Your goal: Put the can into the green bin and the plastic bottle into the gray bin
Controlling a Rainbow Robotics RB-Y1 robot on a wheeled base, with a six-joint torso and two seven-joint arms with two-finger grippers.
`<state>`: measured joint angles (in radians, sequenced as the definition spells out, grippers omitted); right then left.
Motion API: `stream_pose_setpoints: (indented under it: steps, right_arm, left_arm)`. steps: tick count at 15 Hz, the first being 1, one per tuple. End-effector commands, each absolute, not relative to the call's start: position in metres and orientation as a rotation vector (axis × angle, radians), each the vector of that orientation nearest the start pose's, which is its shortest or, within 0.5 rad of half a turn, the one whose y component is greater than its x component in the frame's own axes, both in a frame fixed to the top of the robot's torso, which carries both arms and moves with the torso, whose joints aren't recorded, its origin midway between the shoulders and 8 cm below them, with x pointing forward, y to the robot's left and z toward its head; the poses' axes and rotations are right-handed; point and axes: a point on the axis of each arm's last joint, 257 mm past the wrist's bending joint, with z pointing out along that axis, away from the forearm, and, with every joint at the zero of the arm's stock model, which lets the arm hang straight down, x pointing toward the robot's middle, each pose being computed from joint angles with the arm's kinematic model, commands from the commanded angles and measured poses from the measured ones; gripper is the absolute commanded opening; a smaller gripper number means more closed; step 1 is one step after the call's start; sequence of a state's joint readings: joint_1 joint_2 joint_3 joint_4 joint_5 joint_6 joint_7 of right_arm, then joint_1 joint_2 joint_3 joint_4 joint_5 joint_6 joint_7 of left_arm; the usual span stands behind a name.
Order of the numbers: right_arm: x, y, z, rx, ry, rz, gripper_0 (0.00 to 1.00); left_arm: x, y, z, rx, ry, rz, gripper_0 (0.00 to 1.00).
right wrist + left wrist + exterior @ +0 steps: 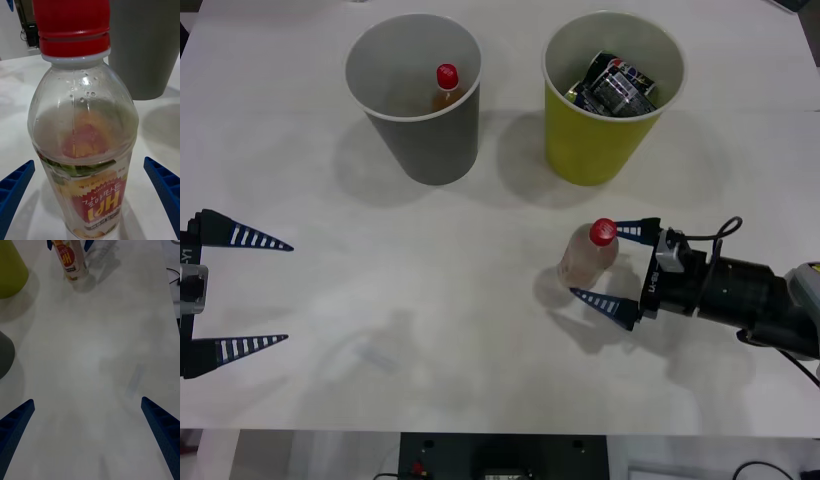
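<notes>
The plastic bottle (588, 255), clear with a red cap and pale pinkish contents, stands upright on the white table. My right gripper (593, 262) is open around it, one blue finger on each side, with gaps showing. In the right wrist view the bottle (84, 123) stands between the fingers of the right gripper (88, 163). A dark crushed can (617, 85) lies inside the green bin (580, 150). To its left stands the gray bin (430, 150). My left gripper (288, 292) is open at the table's left edge, holding nothing.
A red-capped bottle with amber contents (445, 88) sits inside the gray bin. The left wrist view shows the left gripper (87, 402) over bare table, with the plastic bottle (71, 258), green bin (9, 270) and gray bin (4, 356) farther off.
</notes>
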<state>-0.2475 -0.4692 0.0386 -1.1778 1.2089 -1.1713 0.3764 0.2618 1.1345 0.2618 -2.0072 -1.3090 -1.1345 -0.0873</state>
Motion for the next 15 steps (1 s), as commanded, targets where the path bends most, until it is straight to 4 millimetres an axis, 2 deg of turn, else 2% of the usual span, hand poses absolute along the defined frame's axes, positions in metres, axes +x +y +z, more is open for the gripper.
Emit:
stream_pose_setpoints:
  steps: [1,4,6,15]
  right_arm:
    - [0.4554,-0.1289,-0.2581,-1.160,1.342,0.610,1.00]
    - [0.4551,-0.1274,-0.2584,-1.166,1.335,0.605,1.00]
    - [0.4547,-0.1269,-0.2591,-1.173,1.330,0.600,0.00]
    - [0.4523,-0.1248,-0.2530,-1.185,1.312,0.604,0.00]
  left_arm:
    - [0.3413,0.2858,-0.1666,1.762,1.444,-0.118,0.98]
    - [0.3413,0.2858,-0.1666,1.762,1.444,-0.118,0.98]
    - [0.3413,0.2858,-0.1666,1.762,1.444,-0.118,0.98]
    - [0.3413,0.2858,-0.1666,1.762,1.444,-0.118,0.98]
